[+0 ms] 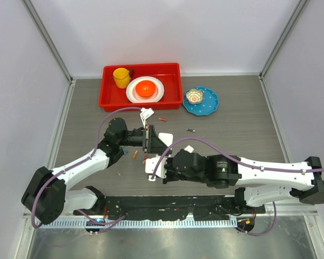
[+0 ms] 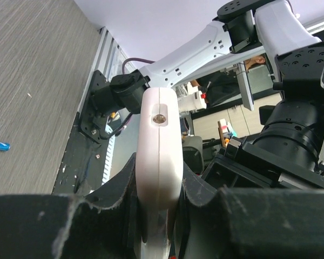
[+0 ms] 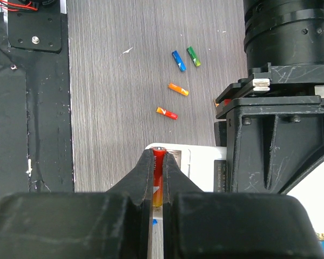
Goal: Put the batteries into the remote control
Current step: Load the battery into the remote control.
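Observation:
My left gripper (image 1: pixel 149 141) (image 2: pixel 161 172) is shut on the white remote control (image 2: pixel 159 140), gripping it edge-on above the table. Its near end (image 1: pixel 153 168) reaches toward my right gripper (image 1: pixel 161 170). That gripper (image 3: pixel 160 157) is shut on a red-orange battery (image 3: pixel 160 172), held directly over the corner of the remote control (image 3: pixel 200 162) by its open battery bay. Loose batteries lie on the table beyond: a blue one (image 3: pixel 178 60), a green one (image 3: pixel 193 56) and two orange ones (image 3: pixel 178 89) (image 3: pixel 167 113). Two more batteries (image 1: pixel 162 118) (image 1: pixel 190 130) lie farther back.
A red tray (image 1: pixel 108 98) at the back holds a yellow cup (image 1: pixel 121 77) and a white plate with an orange bowl (image 1: pixel 146 89). A blue plate (image 1: pixel 209 106) with a small bowl stands to its right. The white camera on my left wrist shows near the tray.

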